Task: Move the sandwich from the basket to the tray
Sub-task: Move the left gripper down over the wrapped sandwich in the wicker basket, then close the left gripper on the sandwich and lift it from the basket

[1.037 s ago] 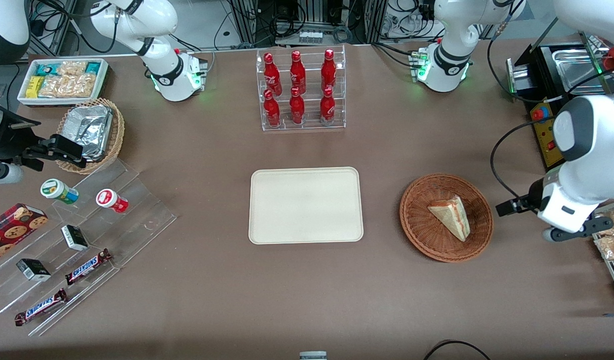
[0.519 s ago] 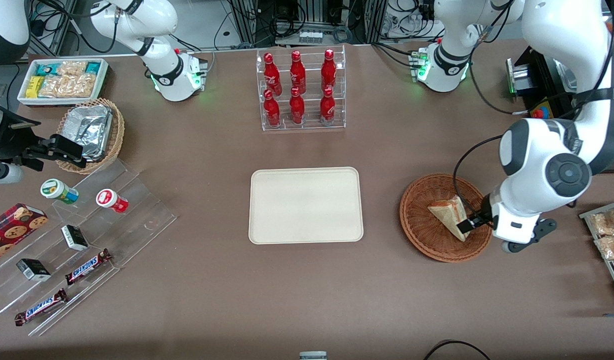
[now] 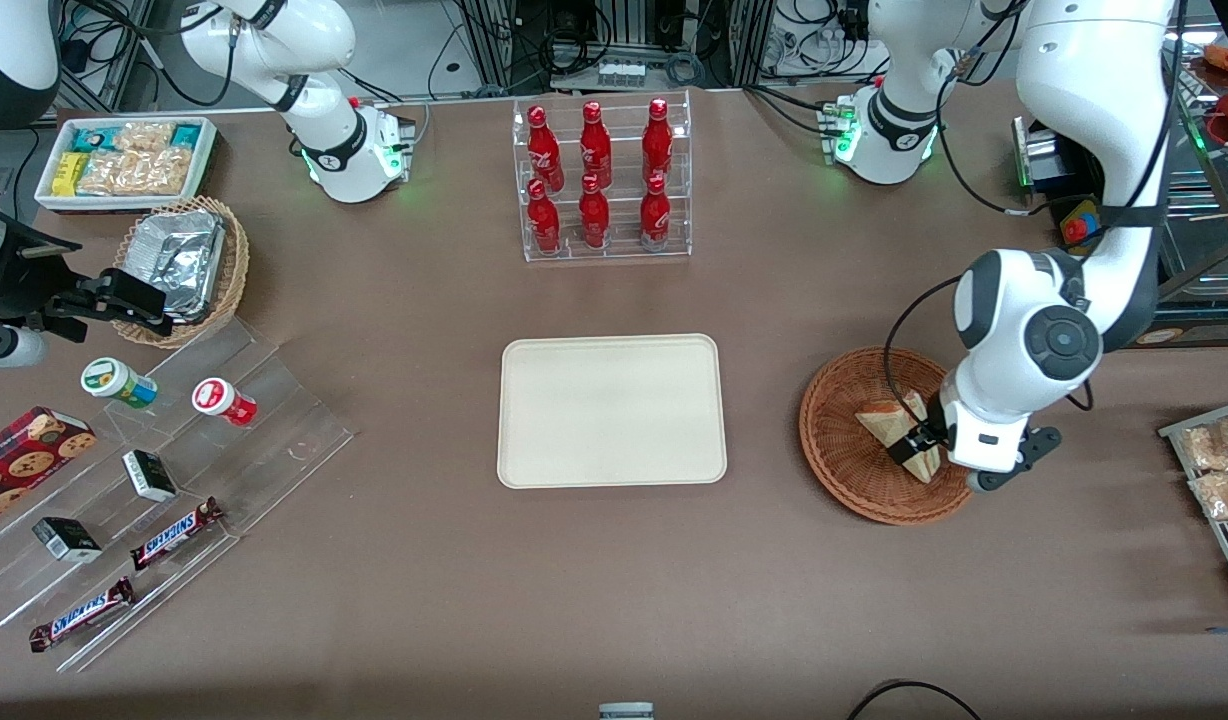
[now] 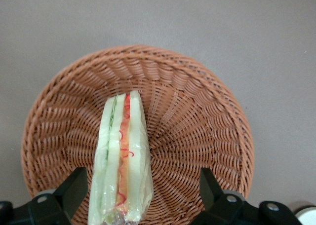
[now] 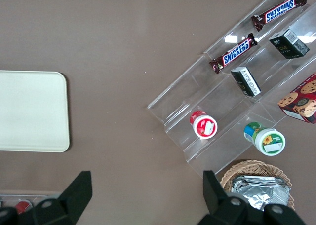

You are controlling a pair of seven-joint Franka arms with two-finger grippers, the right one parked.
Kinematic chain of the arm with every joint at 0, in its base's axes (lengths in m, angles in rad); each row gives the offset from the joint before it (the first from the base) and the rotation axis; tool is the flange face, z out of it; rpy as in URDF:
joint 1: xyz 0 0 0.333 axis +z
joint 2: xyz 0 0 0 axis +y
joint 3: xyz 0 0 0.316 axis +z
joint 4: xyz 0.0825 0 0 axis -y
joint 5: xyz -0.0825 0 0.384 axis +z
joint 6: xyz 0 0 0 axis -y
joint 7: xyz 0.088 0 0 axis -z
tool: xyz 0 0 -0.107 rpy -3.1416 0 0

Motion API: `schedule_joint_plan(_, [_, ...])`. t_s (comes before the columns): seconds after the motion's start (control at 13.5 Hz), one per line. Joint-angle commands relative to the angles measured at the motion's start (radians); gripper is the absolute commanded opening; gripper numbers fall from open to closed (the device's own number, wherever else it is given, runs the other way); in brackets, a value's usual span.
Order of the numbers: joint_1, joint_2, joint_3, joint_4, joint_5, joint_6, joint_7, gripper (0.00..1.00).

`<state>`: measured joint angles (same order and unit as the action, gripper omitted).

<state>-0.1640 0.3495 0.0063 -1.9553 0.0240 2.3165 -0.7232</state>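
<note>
The sandwich (image 4: 120, 158) is lying on edge in the basket (image 4: 207, 111), filling upward, which is giving the gripper (image 4: 140, 193) two flat bread faces to pinch. The jaws are hanging wide open above the basket, gripping nothing, one by the sandwich, the other well clear. The tray (image 3: 612, 410) is waiting bare on the table (image 3: 614, 580) nearby

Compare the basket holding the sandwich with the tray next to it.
The basket is round, reddish-brown woven wicker; the tray is a flat, smooth, cream rectangle with rounded corners. The basket is a shallow bowl, while the tray has only a low rim. The basket holds the sandwich, with the tool open above it; nothing lies on the tray. Both sit on the brown table, side by side.
</note>
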Motion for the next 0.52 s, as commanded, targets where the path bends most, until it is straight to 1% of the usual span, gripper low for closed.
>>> schedule_joint_plan(0.0, [-0.011,-0.044,0.006,-0.082,0.080,0.034,-0.048,1.00])
schedule_joint_plan(0.07, [-0.011,-0.044,0.006,-0.094,0.096,0.043,-0.071,1.00])
schedule_joint_plan(0.22, [-0.009,-0.049,0.004,-0.141,0.097,0.114,-0.096,1.00])
schedule_joint_plan(0.44, [-0.009,-0.047,0.003,-0.166,0.097,0.158,-0.097,1.00])
